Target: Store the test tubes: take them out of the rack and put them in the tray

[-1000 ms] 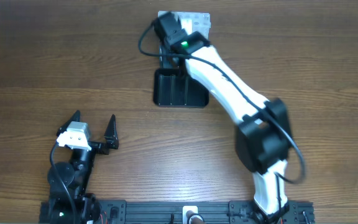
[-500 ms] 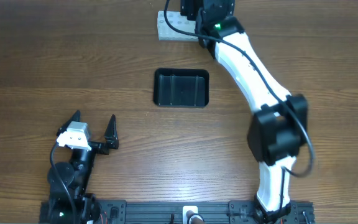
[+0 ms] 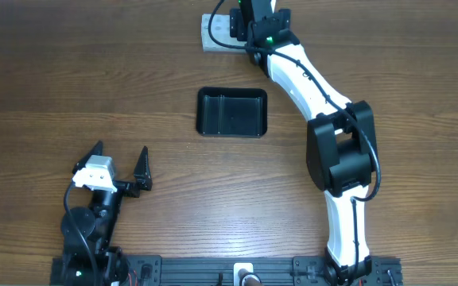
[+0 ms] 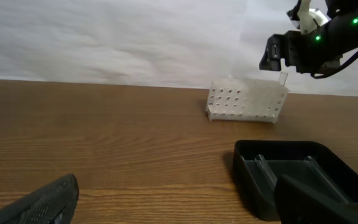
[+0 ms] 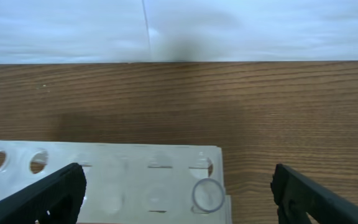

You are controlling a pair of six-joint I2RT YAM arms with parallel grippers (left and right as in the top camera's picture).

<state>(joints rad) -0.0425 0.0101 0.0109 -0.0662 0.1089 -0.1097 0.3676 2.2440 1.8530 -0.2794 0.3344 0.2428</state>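
- Wooden table (image 3: 54, 79) surface ran to a white backdrop (image 4: 104, 37) at its far edge.
- From above, the white perforated rack (image 3: 213, 33) stood near that far edge. The black tray (image 3: 201, 111) lay at mid-table, apart from the rack, and its contents were too small to tell there.
- From the right wrist, the right gripper (image 5: 176, 186) hung directly above the rack with its fingers spread wide, pinching nothing. One clear test tube (image 5: 208, 194) stood upright in a corner hole, mouth open. The neighbouring holes were too faint to judge.
- From the left wrist, that test tube stood up above the rack's end, just below the right gripper. Two clear tubes (image 4: 263, 169) lay lengthwise inside the tray.
- The left gripper (image 3: 121, 151) sat near its own base with fingers spread and empty, well apart from the tray, bare wood between them.
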